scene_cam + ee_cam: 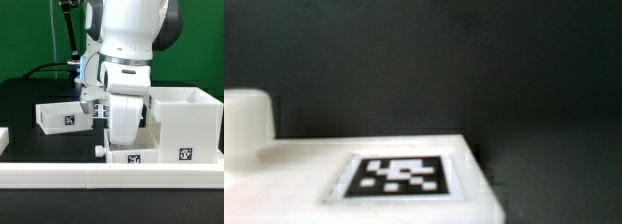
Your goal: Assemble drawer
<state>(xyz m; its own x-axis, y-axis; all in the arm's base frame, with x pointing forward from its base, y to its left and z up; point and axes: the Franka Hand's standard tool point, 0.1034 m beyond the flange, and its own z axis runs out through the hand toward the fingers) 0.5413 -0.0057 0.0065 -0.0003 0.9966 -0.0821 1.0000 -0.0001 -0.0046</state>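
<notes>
The tall white casing [186, 122] stands at the exterior view's right, open at the top, with a tag on its front. One low white tray [58, 116] lies at the left with a tag on its side. A second tray [132, 156] lies low in the middle by the front rail, tag facing out. My gripper [96, 112] hangs over the middle tray, mostly hidden by the arm, so I cannot tell how its jaws stand. The wrist view shows a white part with a tag [402, 176] close below. No fingers show there.
A long low white border rail [60, 178] runs along the front of the black table. A white block [242, 118] sits at the edge of the wrist view. Cables hang behind the arm [70, 40].
</notes>
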